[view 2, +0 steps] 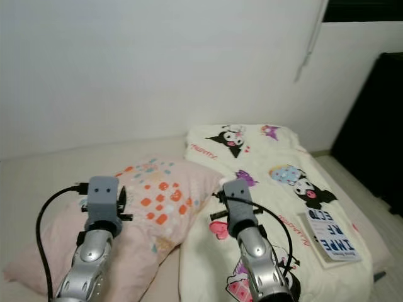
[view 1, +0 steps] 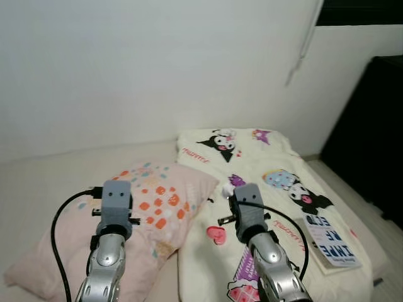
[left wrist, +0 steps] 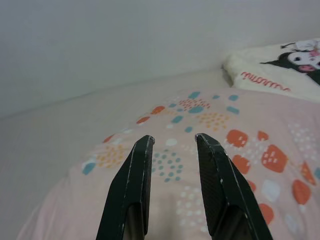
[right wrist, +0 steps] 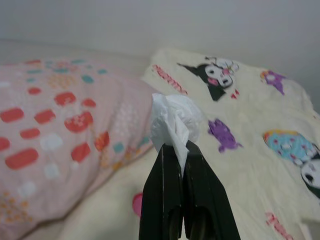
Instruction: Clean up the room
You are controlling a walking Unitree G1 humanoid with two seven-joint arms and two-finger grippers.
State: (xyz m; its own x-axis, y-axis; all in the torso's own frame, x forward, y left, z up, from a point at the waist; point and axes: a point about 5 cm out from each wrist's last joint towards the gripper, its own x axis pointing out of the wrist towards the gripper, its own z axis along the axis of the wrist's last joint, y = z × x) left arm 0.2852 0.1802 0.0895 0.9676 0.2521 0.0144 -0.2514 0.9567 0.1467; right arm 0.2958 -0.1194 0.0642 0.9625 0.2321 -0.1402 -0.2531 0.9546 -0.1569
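**Bed with pillow, blanket and book**

A pale cream bed (view 1: 44,182) runs along the white wall and carries everything here. A pink pillow (view 1: 157,207) dotted with orange, teal and white spots lies on its left part. Just beside the pillow, touching its edge, a cream blanket (view 1: 277,189) printed with cartoon characters is spread over the bed's right part. A book (view 1: 329,241) with large dark letters on its cover lies flat on the blanket near the bed's right edge.
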